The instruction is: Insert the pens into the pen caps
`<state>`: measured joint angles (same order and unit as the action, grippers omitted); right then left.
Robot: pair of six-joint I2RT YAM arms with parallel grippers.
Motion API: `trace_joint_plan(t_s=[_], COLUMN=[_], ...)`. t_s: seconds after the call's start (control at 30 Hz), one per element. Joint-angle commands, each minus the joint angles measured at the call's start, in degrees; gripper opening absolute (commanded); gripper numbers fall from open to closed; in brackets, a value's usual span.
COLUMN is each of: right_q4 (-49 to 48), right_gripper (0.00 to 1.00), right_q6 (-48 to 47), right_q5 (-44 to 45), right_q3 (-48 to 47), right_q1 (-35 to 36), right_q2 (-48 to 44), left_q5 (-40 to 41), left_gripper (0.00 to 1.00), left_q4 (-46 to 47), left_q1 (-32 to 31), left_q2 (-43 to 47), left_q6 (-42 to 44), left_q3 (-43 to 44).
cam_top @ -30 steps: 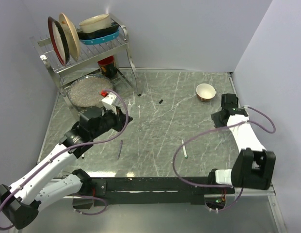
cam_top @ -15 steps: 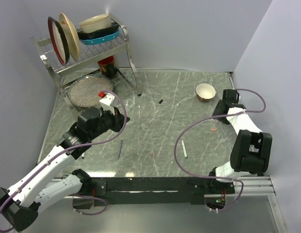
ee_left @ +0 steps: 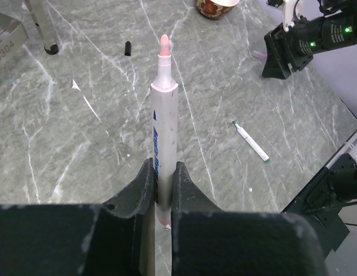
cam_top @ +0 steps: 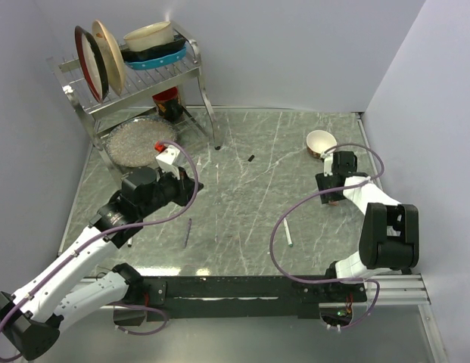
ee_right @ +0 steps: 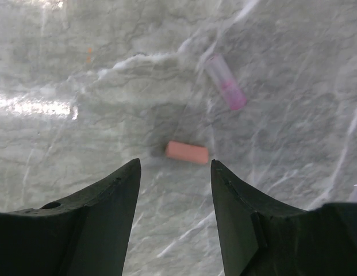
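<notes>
My left gripper (cam_top: 195,184) is shut on a white-barrelled pen (ee_left: 165,129) with a bare red-orange tip, held above the table and pointing away. My right gripper (ee_right: 175,172) is open and points down at the table, with a red-orange pen cap (ee_right: 187,152) lying just beyond its fingertips and a pale pink tube (ee_right: 225,82) farther off. In the top view the right gripper (cam_top: 326,189) is near the bowl. A black cap (cam_top: 251,158) lies mid-table. A white pen with a green end (cam_top: 288,231) and a dark thin pen (cam_top: 188,231) lie nearer the front.
A small bowl (cam_top: 321,142) stands at the back right, close to my right arm. A metal dish rack (cam_top: 136,68) with plates stands at the back left, with a round glass dish (cam_top: 135,141) under it. Walls close in left and right.
My right arm has turned its gripper and lowered it over the red-orange cap, which came into view. My left gripper has kept hold of its pen, almost still.
</notes>
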<state>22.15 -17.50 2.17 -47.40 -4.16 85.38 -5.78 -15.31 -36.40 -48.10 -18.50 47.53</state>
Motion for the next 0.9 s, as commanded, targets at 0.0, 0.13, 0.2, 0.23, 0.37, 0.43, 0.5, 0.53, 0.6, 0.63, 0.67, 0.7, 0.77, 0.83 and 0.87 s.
trace_joint_plan(t_s=[0.0, 0.13, 0.2, 0.23, 0.37, 0.43, 0.5, 0.53, 0.6, 0.63, 0.67, 0.7, 0.77, 0.83, 0.87], right_q4=[-1.9, -1.2, -0.9, -0.5, -0.8, -0.8, -1.2, -1.1, -1.0, -0.9, -0.7, -0.8, -1.1, -1.4, -1.6], right_gripper=[0.59, 0.59, 0.57, 0.54, 0.51, 0.51, 0.51, 0.52, 0.52, 0.52, 0.51, 0.50, 0.49, 0.48, 0.47], right_q6=[-4.3, -5.3, -5.9, -6.0, -6.8, -7.5, -7.7, -8.0, -8.0, -8.1, -8.1, -8.2, -8.3, -8.3, -8.3], right_q5=[2.6, 4.2, 4.2, 4.2, 2.3, 1.4, -0.2, -0.6, 0.0, 0.4, 0.8, 1.3, 1.5, 2.3, 2.4], right_q3=[-1.8, -2.8, -3.0, -3.1, -2.6, -2.4, -2.2, -2.2, -2.2, -2.3, -2.4, -2.7, -2.9, -2.9, -2.9], right_q1=[-0.2, -0.2, -0.2, -0.2, -0.2, -0.2, -0.2, -0.2, -0.2, -0.2, -0.2, -0.2, -0.2, -0.3, -0.3], right_q2=[-0.4, 2.1, 3.2, 3.6, 3.1, 2.9, 3.5, 3.8, 5.2, 5.7, 6.1, 6.5, 6.4, 6.5, 6.8], left_q5=[-1.3, 0.2, 0.2, 0.2, -0.8, -1.0, -1.0, -1.0, -0.9, -0.9, -0.7, -0.8, -0.8, -0.8, -0.8], left_gripper=[0.01, 0.01, 0.01, 0.01, 0.01, 0.01, 0.01, 0.01, 0.01, 0.01, 0.01, 0.01, 0.01, 0.01, 0.01], left_q4=[2.3, 2.5, 2.7, 2.6, 2.7, 2.7, 2.7, 2.7, 2.6, 2.6, 2.5, 2.4, 2.6, 2.6, 2.6], left_q1=[0.2, 0.2, 0.2, 0.2, 0.2, 0.2, 0.2, 0.2, 0.2, 0.2, 0.2, 0.2, 0.2, 0.2, 0.2], left_q2=[1.3, 2.6, 2.7, 2.7, 2.0, 1.9, 1.9, 1.8, 1.8, 1.8, 1.8, 1.8, 1.8, 1.8, 1.8], left_q6=[0.5, 0.4, 0.5, 0.4, 0.5, 0.5, 0.5, 0.5, 0.6, 0.6, 0.6, 0.6, 0.6, 0.6, 0.6], left_q3=[1.0, 0.7, 0.5, 0.5, 0.7, 0.7, 0.6, 0.7, 0.7, 0.7, 0.7, 0.7, 0.7, 0.7, 0.7])
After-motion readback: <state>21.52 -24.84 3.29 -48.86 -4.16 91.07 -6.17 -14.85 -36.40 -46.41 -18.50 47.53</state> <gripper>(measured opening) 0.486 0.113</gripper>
